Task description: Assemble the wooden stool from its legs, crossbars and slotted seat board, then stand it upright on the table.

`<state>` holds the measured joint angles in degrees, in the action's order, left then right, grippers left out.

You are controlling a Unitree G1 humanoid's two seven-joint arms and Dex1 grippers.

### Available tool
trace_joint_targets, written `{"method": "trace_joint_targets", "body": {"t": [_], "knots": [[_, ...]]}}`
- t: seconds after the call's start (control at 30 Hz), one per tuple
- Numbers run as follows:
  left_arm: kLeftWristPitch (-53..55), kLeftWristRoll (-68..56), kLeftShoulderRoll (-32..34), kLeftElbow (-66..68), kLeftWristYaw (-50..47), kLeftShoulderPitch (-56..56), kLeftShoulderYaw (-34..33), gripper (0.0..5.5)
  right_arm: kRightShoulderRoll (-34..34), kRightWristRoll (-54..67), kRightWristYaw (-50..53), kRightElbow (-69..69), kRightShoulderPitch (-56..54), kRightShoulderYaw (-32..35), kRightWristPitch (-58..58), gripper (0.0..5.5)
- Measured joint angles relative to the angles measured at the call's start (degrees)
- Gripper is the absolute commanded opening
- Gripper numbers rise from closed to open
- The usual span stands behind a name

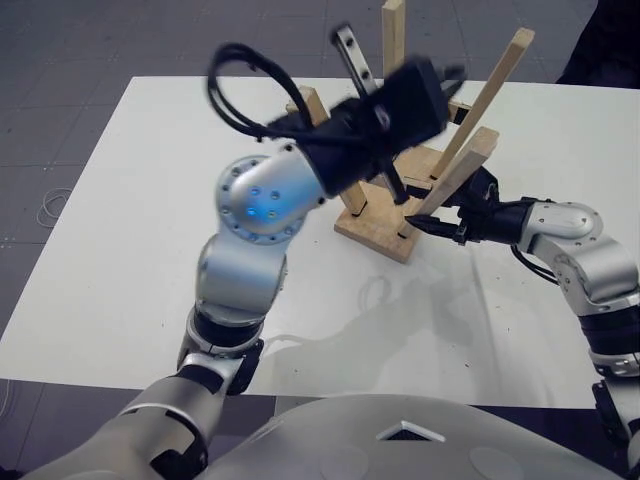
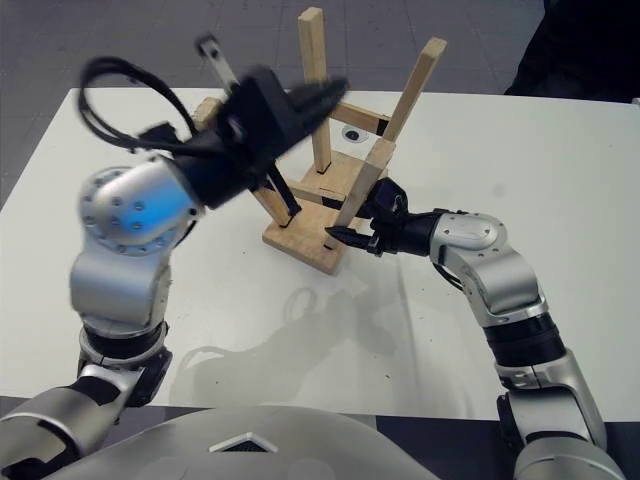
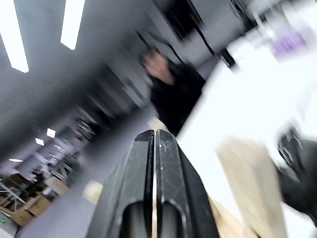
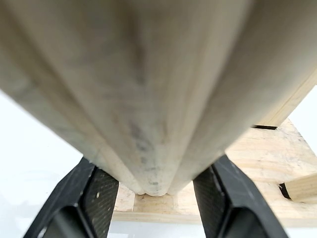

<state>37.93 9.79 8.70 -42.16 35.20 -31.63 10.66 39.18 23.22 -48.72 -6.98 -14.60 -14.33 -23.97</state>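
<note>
The wooden stool stands upside down near the table's far middle, its slotted seat board (image 2: 300, 243) flat on the white table (image 2: 185, 335). Its legs (image 2: 313, 70) point up, joined by crossbars (image 2: 360, 118). My right gripper (image 2: 352, 236) is shut on the nearest leg (image 2: 366, 185) just above the seat board. In the right wrist view that leg (image 4: 148, 89) sits between the two black fingers (image 4: 81, 203), with the board (image 4: 257, 158) behind. My left gripper (image 2: 328, 95) is raised among the legs above the board, shut with nothing in it; its fingers (image 3: 171, 163) press together.
A black cable loop (image 2: 120, 85) stands out from the left forearm. A person in dark clothes (image 2: 580, 50) stands past the table's far right corner. Bare tabletop lies to the left and front of the stool.
</note>
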Motion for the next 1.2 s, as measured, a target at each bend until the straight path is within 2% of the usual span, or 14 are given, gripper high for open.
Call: {"method": "trace_joint_targets", "body": {"t": [0.07, 0.13, 0.2, 0.27, 0.33, 0.47, 0.6, 0.7, 0.93, 1.2], "knots": [[-0.4, -0.9, 4.1, 0.3, -1.6, -5.7, -8.9, 0.1, 0.3, 0.0, -0.9, 0.6, -0.4, 0.1, 0.1, 2.03], [-4.2, 0.7, 13.8, 4.9, -3.2, -8.3, -18.1, 0.1, 0.8, 0.0, -2.4, 2.4, -1.3, 0.2, 0.7, 2.03], [-8.4, 2.9, 20.4, 10.8, -5.2, -3.2, -24.4, 0.1, 1.3, 0.0, -3.2, 3.9, -2.0, 0.3, 1.2, 2.03], [-10.3, 4.4, 22.2, 16.4, -7.4, 4.7, -27.1, 0.1, 1.5, 0.0, -3.8, 4.8, -2.6, 0.3, 1.3, 2.03], [-11.3, 5.2, 21.9, 21.4, -8.4, 12.8, -25.1, 0.1, 1.5, 0.0, -4.4, 5.4, -3.2, 0.2, 1.3, 2.03], [-11.7, 4.8, 15.4, 25.8, -9.6, 18.4, -14.5, 0.1, 1.5, -0.2, -5.0, 6.1, -4.1, -0.1, 1.3, 2.03], [-13.7, 4.6, 12.8, 29.8, -9.9, 15.1, -7.4, 0.1, 1.6, -0.3, -5.3, 6.2, -4.5, -0.3, 1.3, 2.03], [-16.1, 4.7, 9.8, 34.1, -10.7, 6.5, -3.4, 0.1, 1.6, -0.3, -5.2, 6.3, -4.3, -0.3, 1.5, 2.03], [-15.7, 5.1, 7.1, 33.9, -12.1, 5.3, -1.2, 0.1, 3.2, -0.3, -9.4, 11.1, -7.2, -0.4, 5.2, 2.03], [-14.5, 5.1, 6.9, 30.0, -12.7, 7.4, -1.3, 0.1, 3.7, -0.4, -14.7, 17.7, -11.7, -2.1, 9.7, 2.03]]}}
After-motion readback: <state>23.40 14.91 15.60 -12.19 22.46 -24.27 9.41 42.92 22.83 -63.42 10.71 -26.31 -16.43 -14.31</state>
